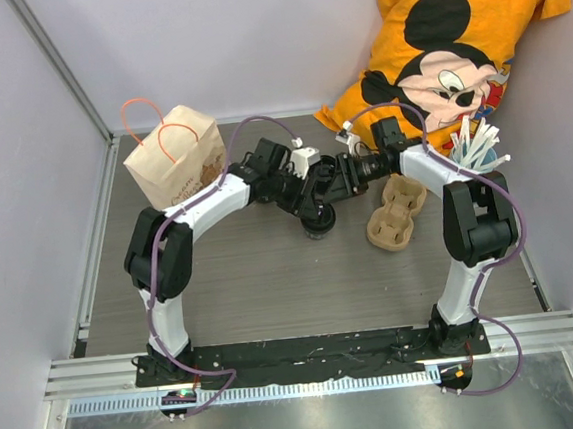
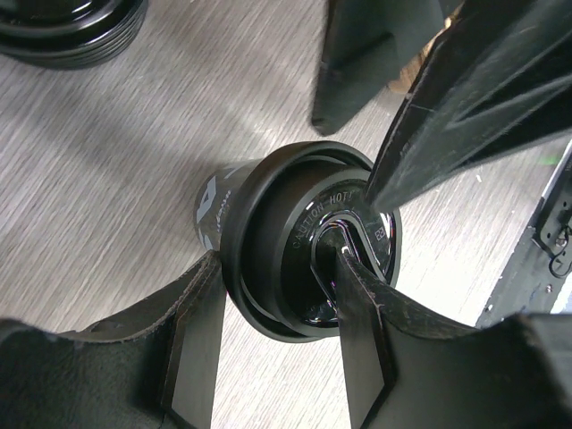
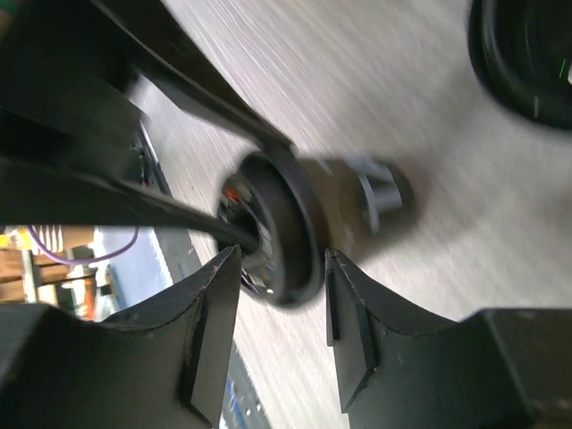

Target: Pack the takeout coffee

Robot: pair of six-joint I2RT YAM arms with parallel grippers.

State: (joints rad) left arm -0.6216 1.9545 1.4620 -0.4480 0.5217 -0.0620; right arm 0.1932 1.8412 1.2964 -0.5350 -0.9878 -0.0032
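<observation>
We see the left end effector [image 2: 277, 268] seemingly clamped on the takeout coffee [image 2: 308, 228] mid-frame; the right end effector [image 3: 281, 257] crowds it, state unclear; carrier [image 1: 397, 212] right.

Small black tapered disposable cup [image 2: 213, 206], embossed "CAUTION HOT" black lid [image 2: 277, 223] fitted, near the worktop's middle.

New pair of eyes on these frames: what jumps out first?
The orange Mickey Mouse cushion in the far right corner. Next, the left end effector and right end effector crowding one small black lidded disposable cup at mid-table, with the brown paper bag standing far left.
</observation>
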